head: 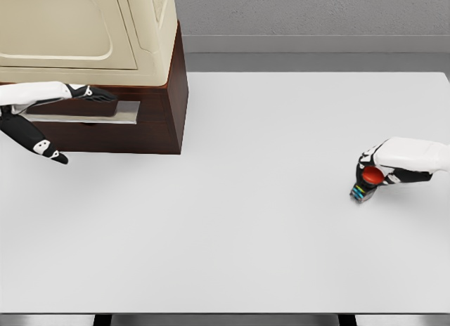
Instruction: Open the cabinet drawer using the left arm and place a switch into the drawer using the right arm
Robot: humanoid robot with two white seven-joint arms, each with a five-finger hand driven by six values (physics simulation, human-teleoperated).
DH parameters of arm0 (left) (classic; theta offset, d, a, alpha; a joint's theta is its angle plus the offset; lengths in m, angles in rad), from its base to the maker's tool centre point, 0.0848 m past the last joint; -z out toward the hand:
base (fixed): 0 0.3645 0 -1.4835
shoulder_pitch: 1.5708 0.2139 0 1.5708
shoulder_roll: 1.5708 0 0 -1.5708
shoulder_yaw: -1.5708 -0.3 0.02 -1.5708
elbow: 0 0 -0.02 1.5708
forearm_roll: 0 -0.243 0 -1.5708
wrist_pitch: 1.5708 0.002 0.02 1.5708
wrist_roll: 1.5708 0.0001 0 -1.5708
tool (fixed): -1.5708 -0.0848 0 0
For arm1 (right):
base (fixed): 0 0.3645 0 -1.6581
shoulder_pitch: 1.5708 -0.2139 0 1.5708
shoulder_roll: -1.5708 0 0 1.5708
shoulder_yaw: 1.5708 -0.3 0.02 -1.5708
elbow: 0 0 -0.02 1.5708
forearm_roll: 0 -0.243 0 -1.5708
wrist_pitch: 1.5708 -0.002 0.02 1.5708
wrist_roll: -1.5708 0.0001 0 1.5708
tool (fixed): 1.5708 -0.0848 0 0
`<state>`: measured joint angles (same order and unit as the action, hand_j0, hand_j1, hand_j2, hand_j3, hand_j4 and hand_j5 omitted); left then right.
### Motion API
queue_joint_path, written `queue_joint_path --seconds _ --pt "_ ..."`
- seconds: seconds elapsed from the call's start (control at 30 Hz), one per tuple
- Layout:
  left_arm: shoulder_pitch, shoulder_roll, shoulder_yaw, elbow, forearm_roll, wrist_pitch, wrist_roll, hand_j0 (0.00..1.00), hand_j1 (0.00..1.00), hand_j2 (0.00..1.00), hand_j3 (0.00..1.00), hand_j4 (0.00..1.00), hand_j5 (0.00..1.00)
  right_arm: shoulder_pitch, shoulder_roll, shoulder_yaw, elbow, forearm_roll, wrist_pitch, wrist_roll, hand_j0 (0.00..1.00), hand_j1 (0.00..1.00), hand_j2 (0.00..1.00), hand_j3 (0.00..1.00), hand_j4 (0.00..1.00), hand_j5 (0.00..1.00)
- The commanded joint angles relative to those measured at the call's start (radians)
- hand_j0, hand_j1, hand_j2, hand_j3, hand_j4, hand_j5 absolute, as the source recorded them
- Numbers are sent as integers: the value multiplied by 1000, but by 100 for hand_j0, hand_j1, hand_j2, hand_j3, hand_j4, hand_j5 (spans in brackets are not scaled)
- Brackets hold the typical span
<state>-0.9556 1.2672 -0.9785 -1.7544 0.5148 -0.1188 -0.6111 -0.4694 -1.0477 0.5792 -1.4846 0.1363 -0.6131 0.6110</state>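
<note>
A wide white table (232,242) carries everything. Its surface is plain and matte, and its near edge shows along the bottom of the head view, with dark legs just under it. At the far left corner stands a cabinet (158,122) with a dark brown wooden base and a cream upper part; it rests directly on the table, and a dark brown drawer with a light grey inside sits in its base. Near the right edge, about midway between the far and near edges, is a small switch (365,184) with a red button on top, well apart from the cabinet.
</note>
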Motion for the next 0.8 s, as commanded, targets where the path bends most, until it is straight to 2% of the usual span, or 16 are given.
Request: queue_joint_path --seconds 0.0,0.1,0.57,0.6,0.77 --pt "0 4 1 3 4 2 0 100 100 100 100 100 100 -3 12 -1 0 -6 2 0 45 45 45 45 45 45" --pt "31 6 6 10 1 2 0 100 100 100 100 100 100 -12 17 -1 -8 -6 2 0 45 45 45 45 45 45" --pt "40 4 23 26 1 27 0 100 100 100 100 100 100 -95 94 10 -8 -7 2 0 44 44 44 44 44 44" --pt "60 4 24 26 2 27 0 100 100 100 100 100 100 -106 107 10 -8 -7 2 0 44 44 44 44 44 44" --pt "64 4 26 26 1 27 0 100 100 100 100 100 100 -135 140 10 -8 -7 2 0 44 44 44 44 44 44"
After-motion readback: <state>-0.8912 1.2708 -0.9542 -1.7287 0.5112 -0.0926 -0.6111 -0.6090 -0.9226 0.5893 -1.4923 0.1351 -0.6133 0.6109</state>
